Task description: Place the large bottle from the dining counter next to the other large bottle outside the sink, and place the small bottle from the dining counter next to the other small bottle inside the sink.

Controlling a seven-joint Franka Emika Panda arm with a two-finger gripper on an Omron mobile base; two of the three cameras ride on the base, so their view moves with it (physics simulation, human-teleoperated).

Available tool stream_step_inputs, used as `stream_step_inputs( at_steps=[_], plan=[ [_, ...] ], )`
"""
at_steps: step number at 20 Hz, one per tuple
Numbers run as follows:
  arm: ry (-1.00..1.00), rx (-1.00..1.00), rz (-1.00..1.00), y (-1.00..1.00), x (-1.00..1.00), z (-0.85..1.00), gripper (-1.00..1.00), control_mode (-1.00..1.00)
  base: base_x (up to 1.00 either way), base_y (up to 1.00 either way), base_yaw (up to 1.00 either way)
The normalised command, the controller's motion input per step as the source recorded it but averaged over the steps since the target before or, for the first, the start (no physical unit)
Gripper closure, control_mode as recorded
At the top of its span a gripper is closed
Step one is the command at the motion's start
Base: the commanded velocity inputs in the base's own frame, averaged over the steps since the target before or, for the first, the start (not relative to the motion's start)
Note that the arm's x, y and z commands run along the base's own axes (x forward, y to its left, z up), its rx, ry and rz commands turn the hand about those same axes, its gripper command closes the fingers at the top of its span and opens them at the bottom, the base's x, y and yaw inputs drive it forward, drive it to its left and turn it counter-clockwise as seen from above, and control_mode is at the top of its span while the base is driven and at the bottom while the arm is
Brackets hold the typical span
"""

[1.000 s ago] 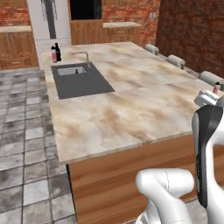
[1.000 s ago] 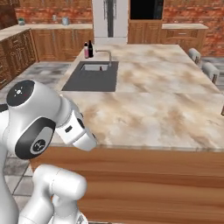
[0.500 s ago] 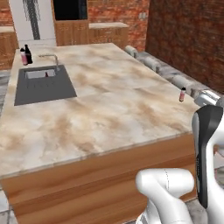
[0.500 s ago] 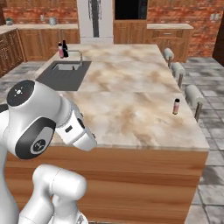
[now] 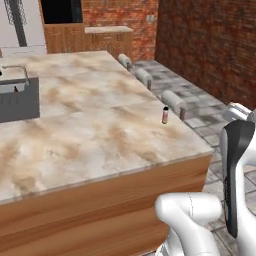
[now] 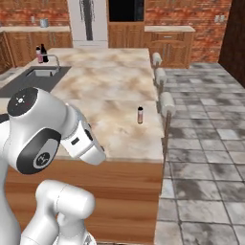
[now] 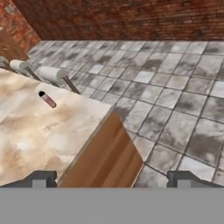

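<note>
Looking over the dining counter [image 5: 90, 125], I see the small bottle [image 5: 165, 115] upright near its right edge, the sink [image 6: 36, 74] far left; my gripper [image 7: 112, 179] hangs spread, holding nothing.

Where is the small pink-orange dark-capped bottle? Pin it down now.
The small pink-orange dark-capped bottle stands upright near the right edge of the beige marbled stone counter in both base views, beside the nearest grey-cushioned stool.

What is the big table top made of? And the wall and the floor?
The dining counter looks like polished stone, beige with brown marbled swirls, on a wood-grain base. The wall looks like rough red brick. The floor looks like grey stone tiles.
</note>
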Motion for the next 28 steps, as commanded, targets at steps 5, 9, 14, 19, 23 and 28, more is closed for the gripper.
stream_step_inputs(
  at_steps=[5,9,14,19,23,28],
  plan=[
    [0.0,0.0,0.0,0.0,0.0,0.0,-1.0,1.0,0.0,-1.0,0.02],
    [0.0,0.0,0.0,0.0,0.0,0.0,-1.0,1.0,0.0,-1.0,0.02],
    [0.0,0.0,0.0,0.0,0.0,0.0,-1.0,1.0,0.02,-1.0,0.02],
    [0.0,0.0,0.0,0.0,0.0,0.0,-1.0,1.0,0.1,-0.84,0.06],
    [0.0,0.0,0.0,0.0,0.0,0.0,-1.0,1.0,0.04,-0.34,0.16],
    [0.0,0.0,0.0,0.0,0.0,0.0,-1.0,1.0,0.0,0.01,0.25]
  ],
)
